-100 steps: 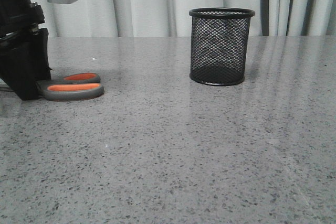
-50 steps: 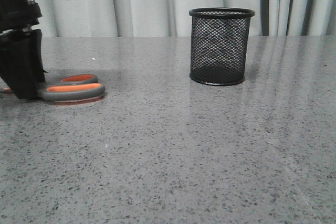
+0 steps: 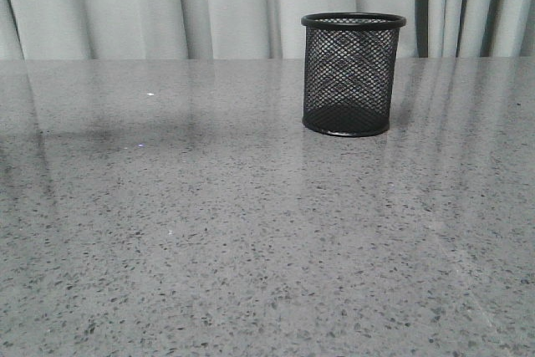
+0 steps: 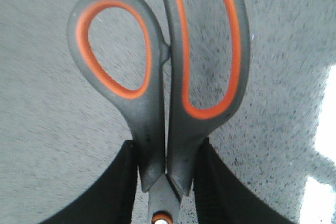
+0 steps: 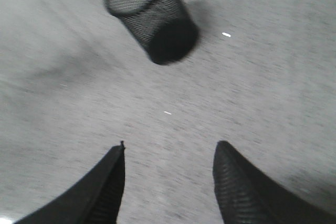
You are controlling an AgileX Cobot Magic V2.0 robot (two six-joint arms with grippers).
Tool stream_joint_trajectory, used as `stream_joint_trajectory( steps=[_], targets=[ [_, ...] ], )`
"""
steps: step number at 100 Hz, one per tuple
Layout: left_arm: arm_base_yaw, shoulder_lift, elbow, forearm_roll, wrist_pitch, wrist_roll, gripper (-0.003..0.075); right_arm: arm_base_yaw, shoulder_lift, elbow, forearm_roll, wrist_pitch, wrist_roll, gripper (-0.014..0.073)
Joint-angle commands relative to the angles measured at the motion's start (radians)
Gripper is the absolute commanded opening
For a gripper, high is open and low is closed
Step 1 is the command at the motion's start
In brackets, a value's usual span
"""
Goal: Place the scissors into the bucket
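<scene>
Left claw (image 4: 167, 182) and grey-handled, orange-lined scissors (image 4: 163, 77) gone from front view's left edge since earlier, claw clamped near pivot, lifted off speckled surface (image 3: 251, 248); right claw (image 5: 168, 182) open, empty; transport step: carry over black wire-mesh bucket (image 3: 352, 73), upper right.

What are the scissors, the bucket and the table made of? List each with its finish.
Scissors: handles look like matte dark grey plastic with softer-looking orange liners inside the loops; the blade stub near the pivot looks like silvery-grey metal.
Bucket: black wire mesh, probably painted metal, with a solid rim and base.
Table: grey speckled surface, stone or laminate, with a faint sheen that reflects the curtain.
</scene>
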Motion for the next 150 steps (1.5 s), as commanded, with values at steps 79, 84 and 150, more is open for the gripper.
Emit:
stream_joint_trajectory(
  steps=[79, 84, 150],
  targets=[
    [-0.756, -0.117, -0.196, 0.452, 0.001, -0.452, -0.0021, -0.004, 0.214, -0.205, 0.868, 0.086, -0.476, 0.0343],
    [-0.762, -0.117, -0.196, 0.452, 0.001, -0.452, -0.0021, -0.004, 0.236, -0.230, 0.868, 0.102, -0.476, 0.0343],
    [-0.765, -0.111, -0.196, 0.454, -0.025, -0.469, -0.0021, 0.023, 0.480, -0.467, 0.882, 0.297, -0.476, 0.0343]
  ],
)
